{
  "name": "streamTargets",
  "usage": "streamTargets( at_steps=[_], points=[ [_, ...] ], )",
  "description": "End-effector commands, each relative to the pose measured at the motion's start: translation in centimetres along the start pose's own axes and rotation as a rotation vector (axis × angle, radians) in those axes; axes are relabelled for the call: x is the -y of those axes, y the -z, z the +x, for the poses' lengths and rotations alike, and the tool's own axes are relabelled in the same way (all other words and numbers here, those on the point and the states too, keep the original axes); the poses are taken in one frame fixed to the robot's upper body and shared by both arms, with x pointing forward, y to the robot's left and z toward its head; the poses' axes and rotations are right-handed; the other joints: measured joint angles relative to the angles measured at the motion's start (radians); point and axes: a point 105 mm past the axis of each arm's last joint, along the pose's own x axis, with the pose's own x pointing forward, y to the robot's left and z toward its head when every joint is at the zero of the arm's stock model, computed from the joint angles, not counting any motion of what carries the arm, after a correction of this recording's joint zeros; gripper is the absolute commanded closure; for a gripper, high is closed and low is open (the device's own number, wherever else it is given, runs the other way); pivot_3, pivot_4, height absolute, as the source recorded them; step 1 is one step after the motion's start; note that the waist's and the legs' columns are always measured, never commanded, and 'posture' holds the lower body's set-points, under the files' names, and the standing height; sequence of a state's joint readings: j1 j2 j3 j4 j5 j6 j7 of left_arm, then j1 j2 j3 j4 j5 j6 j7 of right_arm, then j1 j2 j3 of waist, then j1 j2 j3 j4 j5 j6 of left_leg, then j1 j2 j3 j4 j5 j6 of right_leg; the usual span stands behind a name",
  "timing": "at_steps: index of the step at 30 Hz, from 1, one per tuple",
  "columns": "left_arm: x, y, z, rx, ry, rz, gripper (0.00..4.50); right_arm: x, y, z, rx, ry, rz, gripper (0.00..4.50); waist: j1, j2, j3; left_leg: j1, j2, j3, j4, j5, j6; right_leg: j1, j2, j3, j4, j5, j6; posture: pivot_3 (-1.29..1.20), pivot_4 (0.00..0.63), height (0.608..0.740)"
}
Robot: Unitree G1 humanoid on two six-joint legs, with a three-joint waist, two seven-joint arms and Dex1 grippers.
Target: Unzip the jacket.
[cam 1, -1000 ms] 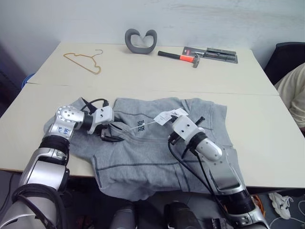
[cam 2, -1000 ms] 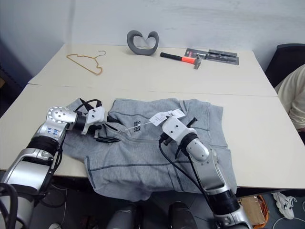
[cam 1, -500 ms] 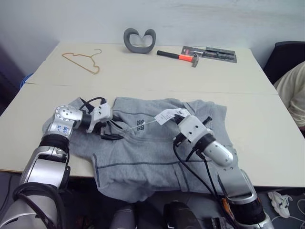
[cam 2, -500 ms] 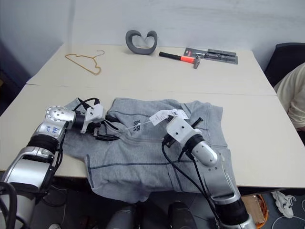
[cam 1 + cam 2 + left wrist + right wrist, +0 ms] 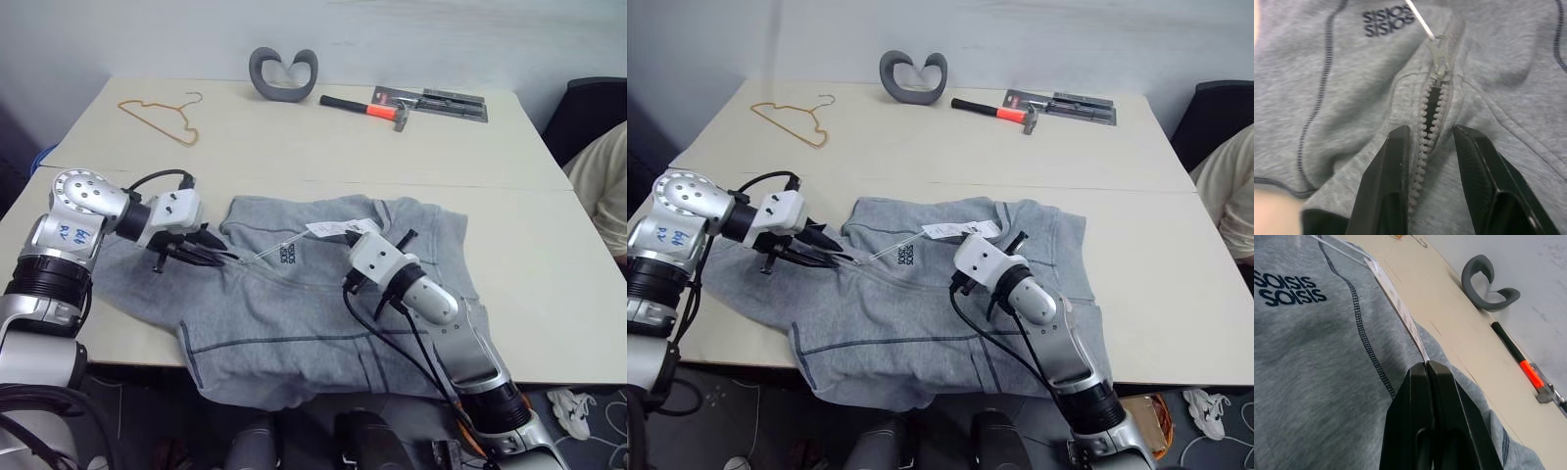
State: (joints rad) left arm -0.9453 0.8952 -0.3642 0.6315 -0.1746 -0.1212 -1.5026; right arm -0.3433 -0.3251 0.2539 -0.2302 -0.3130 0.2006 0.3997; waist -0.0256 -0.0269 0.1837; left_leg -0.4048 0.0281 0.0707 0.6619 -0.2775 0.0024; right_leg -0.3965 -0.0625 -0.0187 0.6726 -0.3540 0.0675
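Note:
The light-grey jacket [image 5: 323, 313] lies flat on the table, hanging over the near edge. My left gripper [image 5: 214, 257] is at its collar, raised off the table, its fingers [image 5: 1396, 152] partly open, closing on a ridge of fleece with the zipper teeth between them. Just beyond the fingers sits the zipper pull [image 5: 1440, 61], with a short stretch of open teeth behind it. A thin white string [image 5: 269, 253] runs taut from the pull to the paper tag [image 5: 333, 227]. My right gripper [image 5: 355, 238] rests level on the chest, shut, with the end of the tag at its fingertips [image 5: 1426, 363].
At the table's far side lie a wire hanger [image 5: 162, 113], a grey curved object [image 5: 284, 76], an orange-handled hammer [image 5: 367, 108] and a tool pack [image 5: 441, 101]. A person's sleeve [image 5: 602, 186] and a dark chair [image 5: 588, 108] are at the right edge.
My left gripper has partly closed from wide open over the fleece at the zipper and has risen and drawn back to the left. The right gripper has stayed put.

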Motion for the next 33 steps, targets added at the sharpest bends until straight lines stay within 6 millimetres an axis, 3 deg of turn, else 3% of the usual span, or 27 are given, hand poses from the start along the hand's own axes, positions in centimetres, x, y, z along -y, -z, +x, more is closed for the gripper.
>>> streamTargets(
  at_steps=[1,4,9,15,21,24,30,33],
  points=[
    [0.1,-1.3,0.6,-0.008,0.121,0.108,2.94,0.8,-0.8,-0.2,0.034,0.022,-0.023,4.5,0.0,0.0,0.0,0.0,0.0,0.0,0.0,0.0,0.0,0.0,0.0,0.0,0.0,0.0,0.0,0.0,0.15,0.74],
    [-0.6,-2.0,1.7,-0.001,0.125,0.166,2.94,0.8,-0.8,-0.2,0.033,0.02,-0.026,4.5,-0.001,0.0,0.0,0.0,0.0,0.0,0.0,0.0,0.0,0.0,0.0,0.0,0.0,0.0,0.0,0.0,0.15,0.74],
    [-1.4,-2.5,2.0,0.017,0.108,0.186,2.94,1.2,-0.9,-0.2,0.03,0.032,-0.03,4.5,-0.007,0.0,0.0,0.0,0.0,0.001,0.0,0.0,-0.001,0.0,0.001,0.0,0.0,0.0,0.0,0.0,0.15,0.74],
    [1.5,1.6,4.2,-0.132,0.267,0.169,2.94,1.5,-1.1,-0.4,0.035,0.044,-0.038,4.5,-0.005,0.0,0.0,0.0,0.0,0.001,0.0,0.001,-0.001,0.0,0.001,0.001,0.0,0.0,0.0,0.0,0.15,0.74],
    [1.6,5.1,5.9,-0.263,0.211,0.143,2.94,2.4,-1.5,-1.3,0.038,0.074,-0.049,4.5,-0.002,0.0,0.0,0.002,0.0,0.001,0.0,0.0,0.0,0.001,0.0,0.0,0.0,0.0,0.0,0.0,0.15,0.74],
    [1.3,6.4,6.3,-0.292,0.15,0.084,2.94,2.7,-1.2,-2.7,0.013,0.088,-0.052,4.5,0.0,0.005,-0.003,0.007,0.0,0.001,0.0,-0.002,0.003,0.006,0.0,0.0,0.0,0.0,0.0,0.0,0.15,0.74],
    [1.7,7.9,5.9,-0.323,0.126,0.028,2.94,4.6,0.3,-5.7,-0.077,0.207,-0.022,4.5,-0.002,0.009,-0.008,0.038,-0.001,0.001,-0.014,-0.002,0.005,0.035,0.0,0.0,-0.011,0.0,0.0,0.0,0.15,0.74],
    [1.9,8.2,5.7,-0.324,0.121,0.013,2.94,5.7,1.1,-7.1,-0.117,0.279,0.041,4.5,-0.003,0.014,-0.013,0.038,0.0,0.0,-0.015,-0.003,0.004,0.036,0.0,0.0,-0.012,0.0,0.0,0.0,0.15,0.74]
  ],
)
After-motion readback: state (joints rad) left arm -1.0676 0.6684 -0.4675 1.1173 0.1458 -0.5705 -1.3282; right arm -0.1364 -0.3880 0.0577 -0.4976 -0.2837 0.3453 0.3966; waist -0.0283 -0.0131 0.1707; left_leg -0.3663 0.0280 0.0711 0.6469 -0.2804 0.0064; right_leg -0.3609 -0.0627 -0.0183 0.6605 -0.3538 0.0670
